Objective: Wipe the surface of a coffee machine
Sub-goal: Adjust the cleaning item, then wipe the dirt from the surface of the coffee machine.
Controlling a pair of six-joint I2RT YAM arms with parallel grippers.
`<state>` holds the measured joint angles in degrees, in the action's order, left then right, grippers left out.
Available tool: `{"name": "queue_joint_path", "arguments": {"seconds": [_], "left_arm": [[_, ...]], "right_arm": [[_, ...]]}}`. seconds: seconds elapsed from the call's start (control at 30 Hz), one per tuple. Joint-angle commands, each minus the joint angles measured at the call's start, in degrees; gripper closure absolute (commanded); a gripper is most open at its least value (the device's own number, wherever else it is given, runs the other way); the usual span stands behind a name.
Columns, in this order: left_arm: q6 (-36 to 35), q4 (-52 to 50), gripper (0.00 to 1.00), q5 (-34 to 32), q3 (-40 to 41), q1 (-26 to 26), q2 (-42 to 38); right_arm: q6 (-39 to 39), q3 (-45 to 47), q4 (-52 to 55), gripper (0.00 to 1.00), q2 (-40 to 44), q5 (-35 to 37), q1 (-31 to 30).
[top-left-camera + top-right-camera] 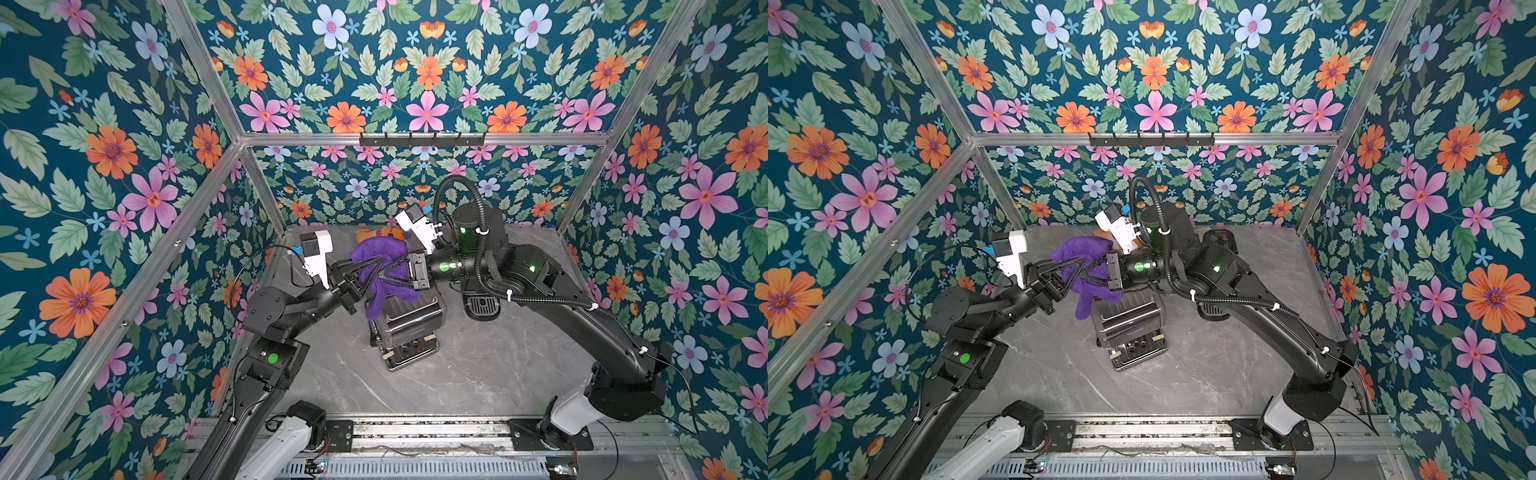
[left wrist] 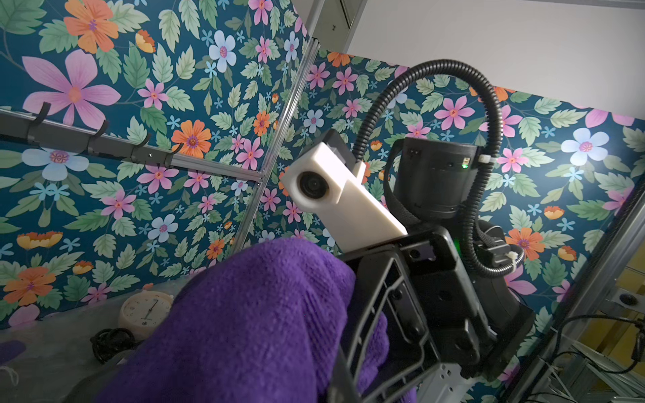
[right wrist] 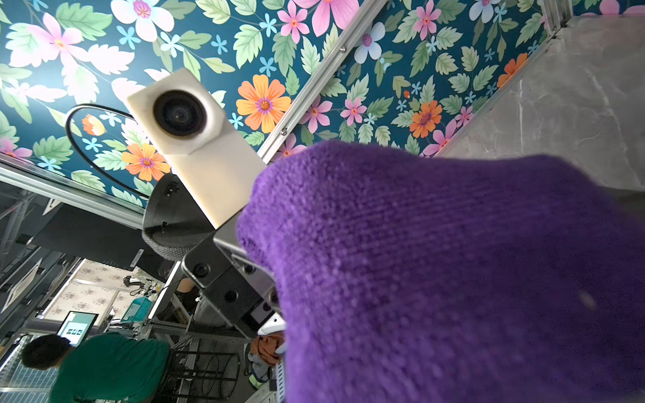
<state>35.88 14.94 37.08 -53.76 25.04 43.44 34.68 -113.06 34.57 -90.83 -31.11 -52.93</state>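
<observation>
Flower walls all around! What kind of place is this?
Probably a robot test booth in a lab, not a real room: flowered panels on a metal frame, two robot arms mounted on a rail, and a person by a screen outside.

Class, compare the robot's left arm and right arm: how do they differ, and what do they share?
Cabling: the left arm has only a thin cable looping beside it; the right arm carries a thick ribbed hose arching over it. Side: the left arm grips the purple cloth from the left, the right arm from the right. Shared: both black, jaws shut on that cloth above the black machine.
</observation>
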Motion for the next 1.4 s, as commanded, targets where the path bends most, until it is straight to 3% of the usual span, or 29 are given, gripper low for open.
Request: {"name": "queue_joint_path", "arguments": {"seconds": [0.0,0.23,0.43,0.6,0.83,1.13,1.37], "left_arm": [[-2.01,-3.08,1.00,-4.67,0.38,-0.25,-0.78],[-3.08,-6.24,1.00,-7.99,1.02,-0.25,-1.95],[-3.23,-9.42,1.00,-10.93,0.89,-0.25,-2.53],[-2.16,-17.52,1.00,-17.06,-0.41,-0.21,-3.40],[0.88,-28.88,1.00,-25.55,-1.83,-0.25,-5.64],[1.14,-45.95,1.00,-30.77,-5.08,-0.25,-3.46],[1.94,-45.61,1.00,-27.27,-2.52,-0.23,-2.61]], "right_arm": [[-1.66,-0.13,1.01,0.83,1.39,1.48,0.02],[-3.36,1.33,2.34,0.64,3.93,6.63,0.04],[-4.41,3.08,2.54,0.52,6.58,11.02,0.11],[-4.97,5.15,1.62,0.45,9.02,15.68,0.17],[-5.04,3.87,5.27,0.43,8.95,21.01,1.51],[-6.55,4.10,12.24,0.43,6.15,23.92,1.86],[-7.34,5.69,18.85,0.50,1.41,22.62,1.94]]}}
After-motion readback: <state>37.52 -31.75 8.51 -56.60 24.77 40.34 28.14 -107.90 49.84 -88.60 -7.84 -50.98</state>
